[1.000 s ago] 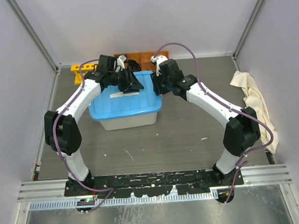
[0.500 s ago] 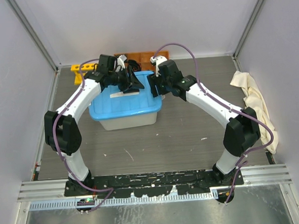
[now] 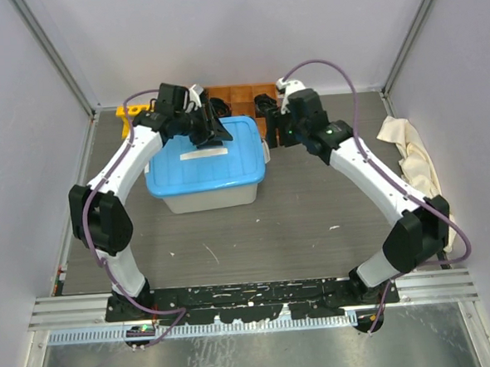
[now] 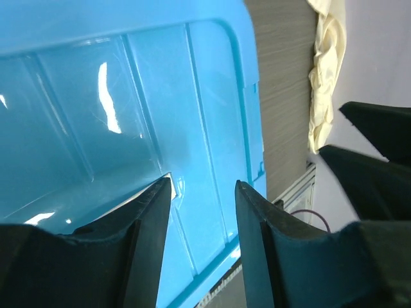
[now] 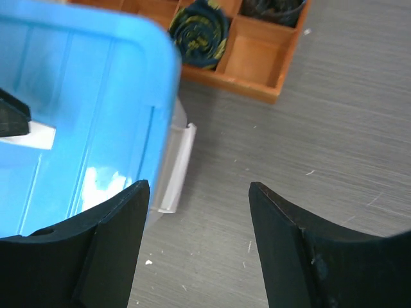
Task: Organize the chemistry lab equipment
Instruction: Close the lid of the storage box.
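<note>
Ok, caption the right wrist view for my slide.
Open right end effector hovers beside the blue bin lid, wooden compartment tray beyond.

The yellow tube rack (image 3: 125,113) is out of frame in the right wrist view, and its holes cannot be counted. The wooden tray (image 5: 255,61) is cut off at the top edge. The bin (image 3: 208,198) contents are concealed under the blue lid (image 3: 219,164).

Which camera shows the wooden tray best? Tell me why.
The right wrist view: the wooden tray lies close, its compartments open to sight, a dark roll in one. The top view shows only a small, partly hidden strip of it. The left wrist view shows none of it.
</note>
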You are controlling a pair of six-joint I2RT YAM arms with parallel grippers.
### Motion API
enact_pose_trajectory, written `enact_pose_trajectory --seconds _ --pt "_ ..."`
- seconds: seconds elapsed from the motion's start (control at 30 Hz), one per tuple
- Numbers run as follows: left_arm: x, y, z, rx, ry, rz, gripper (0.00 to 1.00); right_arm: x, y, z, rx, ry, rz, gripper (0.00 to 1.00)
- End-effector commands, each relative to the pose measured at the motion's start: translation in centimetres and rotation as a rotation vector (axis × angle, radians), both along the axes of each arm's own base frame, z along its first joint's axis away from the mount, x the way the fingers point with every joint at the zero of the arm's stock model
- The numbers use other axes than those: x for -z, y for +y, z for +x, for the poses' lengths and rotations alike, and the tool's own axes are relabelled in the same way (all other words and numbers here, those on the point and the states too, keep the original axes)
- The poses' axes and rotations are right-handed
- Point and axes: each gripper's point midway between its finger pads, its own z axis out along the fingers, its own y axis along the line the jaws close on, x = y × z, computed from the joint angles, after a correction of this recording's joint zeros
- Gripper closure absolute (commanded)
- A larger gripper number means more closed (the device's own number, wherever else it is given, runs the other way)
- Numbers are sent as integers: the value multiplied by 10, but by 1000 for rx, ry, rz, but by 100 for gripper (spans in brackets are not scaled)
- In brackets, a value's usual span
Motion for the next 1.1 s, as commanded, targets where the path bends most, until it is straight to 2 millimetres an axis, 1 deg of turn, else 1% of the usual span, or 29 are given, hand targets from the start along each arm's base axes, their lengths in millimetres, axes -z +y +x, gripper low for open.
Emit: enact_pose_trajectory --seconds 0.0,0.1,0.13,0.2,0.23,0.27,0.3,0.33,0.37,0.4,0.53,0.6,0.67,0.8,0.93,1.0,1.07 --pt "-74 23 8 -50 -171 -46 53 -79 -18 10 33 -152 169 31" --pt "-99 39 12 -85 -187 -125 49 -97 -28 15 24 -168 224 30" --pt "-104 47 14 -102 -189 -147 49 -101 -31 17 26 -168 243 28" --pt "-112 69 17 -150 -196 -172 49 -103 -37 21 31 -161 269 28" --pt "-116 81 17 -180 -209 -174 49 -101 -39 22 34 -151 273 28" --pt "-116 98 19 -222 -214 -168 50 -97 -39 24 33 -138 279 28" --pt "-113 113 19 -261 -212 -157 50 -91 -41 27 36 -119 287 28" --pt "-111 125 17 -294 -212 -143 52 -83 -38 28 19 -90 305 28" --pt "-108 134 15 -317 -217 -127 52 -77 -34 28 -12 -62 340 28" --pt "-105 139 12 -326 -220 -110 53 -69 -29 30 -38 -34 381 28" --pt "-82 141 -3 -306 -161 -57 56 -39 -10 29 -137 94 589 28" --pt "-73 142 -10 -300 -143 -42 57 -24 0 21 -204 161 691 28" --pt "-64 147 -17 -313 -138 -9 57 -19 6 18 -249 187 772 28" --pt "-53 156 -33 -327 -139 51 57 -7 16 10 -307 252 860 28" --pt "-34 169 -43 -357 -117 130 56 6 11 10 -269 252 853 28" --pt "-20 179 -45 -398 -102 158 56 14 1 15 -211 244 861 29" --pt "-15 189 -46 -449 -92 134 53 23 -14 20 -146 228 884 28"
